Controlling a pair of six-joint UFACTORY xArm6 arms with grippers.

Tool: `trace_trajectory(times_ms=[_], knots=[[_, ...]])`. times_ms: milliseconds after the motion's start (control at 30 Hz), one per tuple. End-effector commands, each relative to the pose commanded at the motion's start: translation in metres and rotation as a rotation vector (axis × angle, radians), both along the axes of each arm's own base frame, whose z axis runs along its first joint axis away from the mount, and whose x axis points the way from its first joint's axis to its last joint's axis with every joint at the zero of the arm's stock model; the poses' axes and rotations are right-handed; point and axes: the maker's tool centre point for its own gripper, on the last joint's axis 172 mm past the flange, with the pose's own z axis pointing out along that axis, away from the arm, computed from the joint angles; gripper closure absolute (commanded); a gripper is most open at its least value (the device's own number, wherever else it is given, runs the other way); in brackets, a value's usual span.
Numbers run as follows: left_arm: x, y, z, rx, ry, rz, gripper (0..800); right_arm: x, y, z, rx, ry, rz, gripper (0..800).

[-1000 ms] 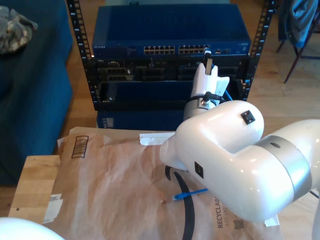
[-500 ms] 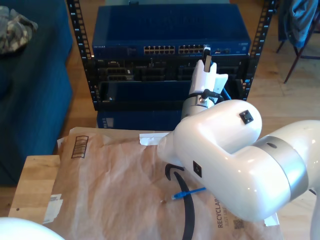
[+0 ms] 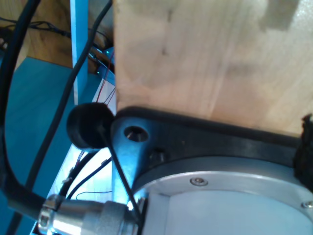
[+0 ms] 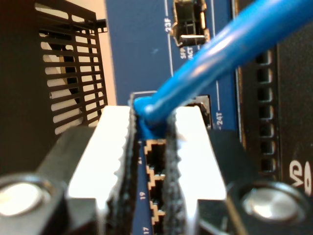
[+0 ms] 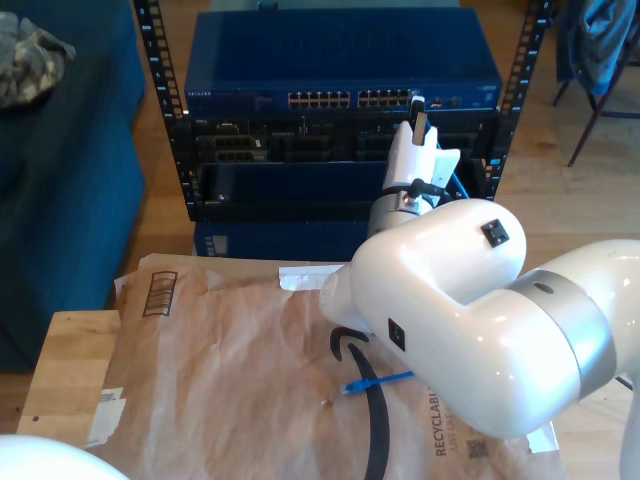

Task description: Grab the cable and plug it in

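Cable (image 4: 210, 63) pinched in my second end effector (image 4: 152, 147) at switch (image 5: 340, 60) ports, upper centre of exterior view | first end effector's state: cannot tell | advice: align plug squarely, push straight, slowly.

Bright daylight, glossy glare, blurred wrist close-ups.

Exterior view: high, behind arm, facing switch (image 5: 340, 70).
Second wrist view: close on switch (image 4: 146, 58) ports.
First wrist view: close, wood surface (image 3: 205, 58).
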Motion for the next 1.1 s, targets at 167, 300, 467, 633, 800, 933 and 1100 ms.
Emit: trace_trajectory(times_ms=[167,300,467,633,800,933,1100], knots=[[0.000,0.000,0.000,0.000,0.000,0.002,0,0.000,0.001,0.001,0.003,-0.001,0.000,800],[0.000,0.000,0.000,0.000,0.001,0.001,0,-0.001,0.003,0.001,0.004,-0.002,0.004,800],[0.000,0.000,0.000,0.000,0.000,0.000,0,-0.001,0.004,0.005,0.009,-0.008,0.005,800],[0.000,0.000,0.000,0.000,0.000,0.002,0,-0.002,0.008,0.006,0.011,-0.009,0.012,800],[0.000,0.000,0.000,0.000,0.001,0.003,0,-0.002,0.011,0.004,0.009,-0.006,0.016,800],[0.000,0.000,0.000,0.000,0.000,0.002,0,0.000,0.012,-0.001,0.011,0.008,0.020,800],[0.000,0.000,0.000,0.000,0.000,0.002,0,0.004,0.013,0.002,0.020,0.005,0.022,800]])
